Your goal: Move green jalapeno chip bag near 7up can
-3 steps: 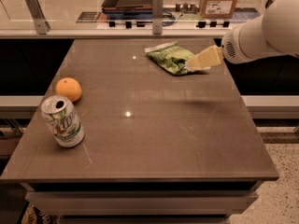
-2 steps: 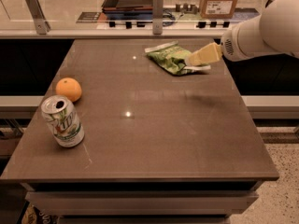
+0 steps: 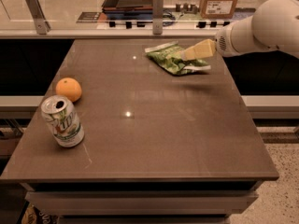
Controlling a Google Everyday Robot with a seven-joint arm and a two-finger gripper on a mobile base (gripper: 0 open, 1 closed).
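Only the claw [image 3: 189,54] has crept slightly leftward; nothing else has moved.
Can [image 3: 62,122] stands front left by the orange [image 3: 68,89]; bag [image 3: 170,59] lies far right, directly under the claw, whose grip, open or closed, cannot be told. It should lift the bag clear of the tabletop [image 3: 154,143], then set it beside the can without knocking it.

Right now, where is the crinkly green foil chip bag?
Camera view: the green foil chip bag is at the brown table's far right, near the back edge, the robot's tan pincer at its right end.
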